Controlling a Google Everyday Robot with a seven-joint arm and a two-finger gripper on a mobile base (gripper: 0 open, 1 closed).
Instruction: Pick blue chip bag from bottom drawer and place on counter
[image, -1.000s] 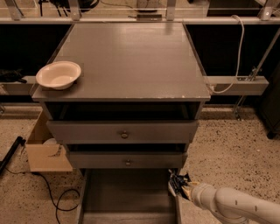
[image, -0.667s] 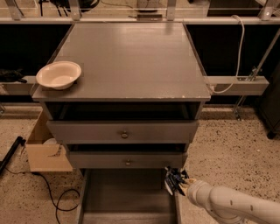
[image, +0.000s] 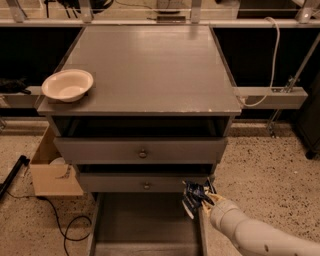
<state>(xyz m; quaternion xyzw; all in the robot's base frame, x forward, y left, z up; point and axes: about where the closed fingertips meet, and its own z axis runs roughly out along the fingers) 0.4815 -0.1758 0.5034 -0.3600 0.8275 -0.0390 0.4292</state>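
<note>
The blue chip bag (image: 193, 196) is a crumpled dark navy foil bag held above the right rim of the open bottom drawer (image: 145, 225). My gripper (image: 206, 198) is shut on the bag, at the end of the white arm that enters from the lower right. Bag and gripper hang just below the front of the lower knobbed drawer. The grey counter (image: 145, 70) is the cabinet's flat top, well above the gripper, with a chipped pale front edge.
A cream bowl (image: 67, 85) sits on the counter's front left corner. Two knobbed drawers (image: 142, 152) stand slightly open above the bottom drawer. A cardboard box (image: 52, 167) and a black cable (image: 60, 225) lie on the floor at the left. A rail with a white cable runs at the right.
The gripper with the blue chip bag has shifted slightly left and up along the drawer's right rim. Nothing else has moved.
</note>
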